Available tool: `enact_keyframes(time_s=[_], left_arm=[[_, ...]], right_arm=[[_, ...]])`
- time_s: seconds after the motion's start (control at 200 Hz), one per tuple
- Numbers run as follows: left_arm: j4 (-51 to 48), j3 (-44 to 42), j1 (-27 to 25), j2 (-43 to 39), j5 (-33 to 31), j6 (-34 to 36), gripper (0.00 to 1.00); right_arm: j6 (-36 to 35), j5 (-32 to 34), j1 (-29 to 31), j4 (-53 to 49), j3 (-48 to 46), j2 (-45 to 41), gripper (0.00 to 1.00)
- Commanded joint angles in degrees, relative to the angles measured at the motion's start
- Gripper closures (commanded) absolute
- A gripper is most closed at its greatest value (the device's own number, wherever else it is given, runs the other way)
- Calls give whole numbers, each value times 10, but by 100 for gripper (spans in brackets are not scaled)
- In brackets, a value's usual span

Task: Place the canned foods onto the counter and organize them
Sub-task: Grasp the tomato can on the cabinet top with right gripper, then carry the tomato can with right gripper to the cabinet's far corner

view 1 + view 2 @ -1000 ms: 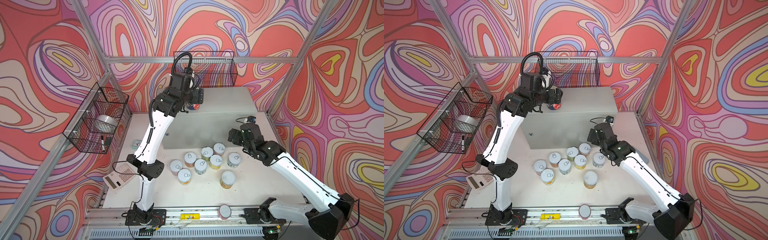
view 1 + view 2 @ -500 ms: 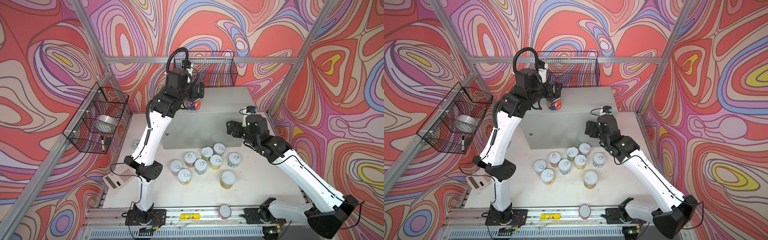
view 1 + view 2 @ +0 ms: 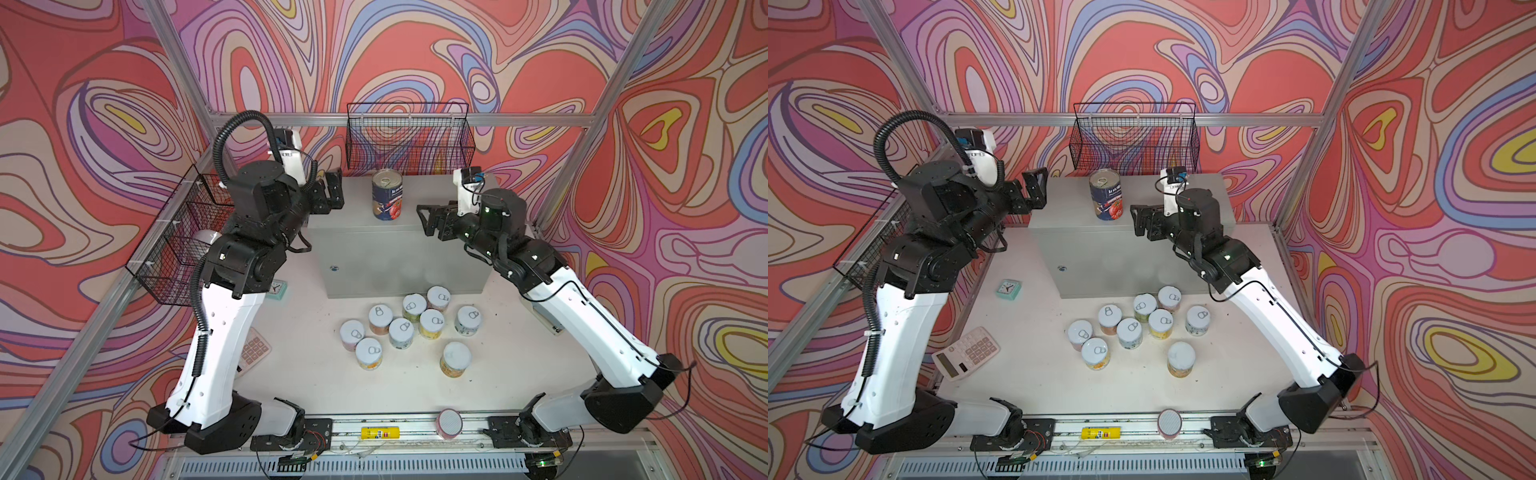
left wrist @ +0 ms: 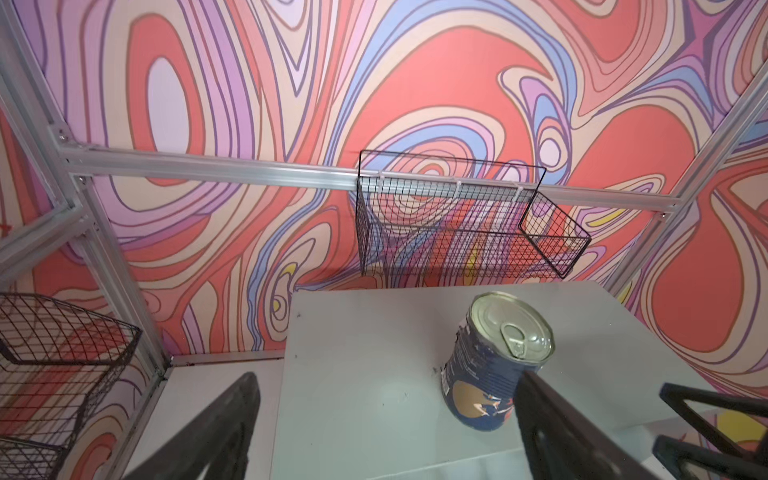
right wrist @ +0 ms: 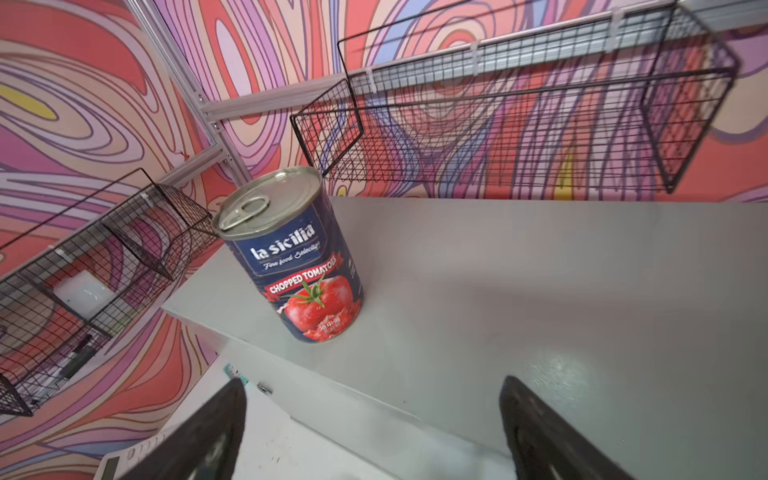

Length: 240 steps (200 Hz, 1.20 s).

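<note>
Left gripper (image 3: pixel 328 193): arm folded high, elbow bent, forearm approx level, tips aimed rightward at counter height, just off the left edge of the large light-grey metal box counter (image 3: pixel 436 195). Jaws wide apart, nothing btwn them; left wrist view shows the same.

Tall dark-blue tomato can w/ silver pull-tab lid (image 3: pixel 387 194): upright on the counter top, nr its front edge, left of centre. Prob set there to leave room for the rest alongside. Neither gripper touches it.

Right gripper (image 3: pixel 429 220): arm stretched up from its base, wrist level, tips pointing left toward that can, near but apart. Jaws fully spread, empty.

Nine small pastel-label cans w/ white lids (image 3: pixel 401 332) stand bunched on the white tabletop (image 3: pixel 316 386) in front of the counter, lids up, not yet on it. Tight spacing may crowd the fingers.
</note>
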Motion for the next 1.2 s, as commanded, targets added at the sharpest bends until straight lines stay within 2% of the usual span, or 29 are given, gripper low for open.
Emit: enact_keyframes(time_s=[0.0, 0.09, 0.27, 0.446, 0.566, 0.676, 0.781, 0.971, 1.127, 1.197], left_arm=[[23, -66, 29, 11, 71, -45, 4], [37, -90, 48, 14, 105, -58, 5], [55, -114, 60, 28, 131, -67, 7], [67, -117, 63, 53, 153, -74, 7], [76, -119, 65, 67, 159, -76, 8], [80, -119, 67, 75, 165, -78, 8], [83, -120, 68, 80, 167, -78, 8], [88, -123, 72, 86, 171, -79, 9], [88, -120, 73, 94, 176, -79, 10], [88, -120, 73, 94, 176, -79, 10]], right_arm=[[-42, -11, 22, 14, 39, 31, 2], [-69, 9, 43, 20, 58, 57, 2], [-73, 17, 55, 23, 85, 93, 2], [-83, 59, 58, 13, 134, 151, 2], [-92, 76, 57, 6, 170, 197, 2], [-97, 69, 56, 48, 162, 209, 2], [-97, 84, 56, 29, 202, 243, 2], [-87, 99, 56, 83, 187, 260, 2], [-86, 119, 56, 114, 180, 261, 10], [-93, 123, 56, 118, 183, 259, 19]])
